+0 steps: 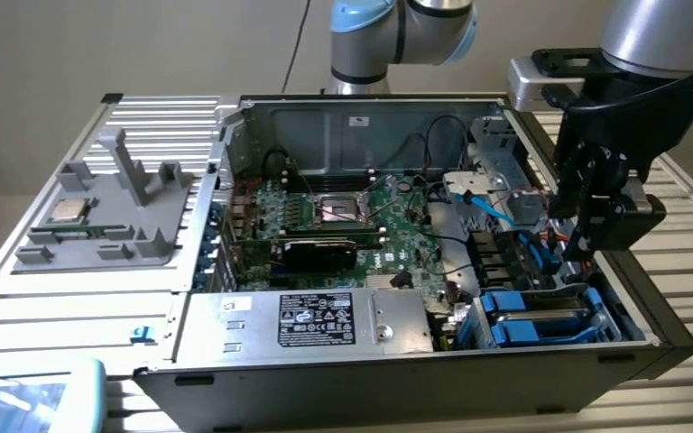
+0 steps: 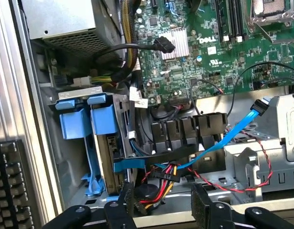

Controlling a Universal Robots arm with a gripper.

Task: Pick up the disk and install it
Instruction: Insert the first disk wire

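The disk [image 2: 107, 148] in its blue frame stands on its edge in a slot in the corner of the computer case [image 1: 322, 365]. Another blue frame [image 2: 73, 125] sits just beside it. The disk looks pushed all the way in, so I think the job is done or nearly done. I cannot tell if its wires are plugged in. The claw [image 2: 163, 206] hangs over that corner, with its fingers spread wide and nothing in them.

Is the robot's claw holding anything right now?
No, the gripper stands open, its black fingers apart with nothing between them.
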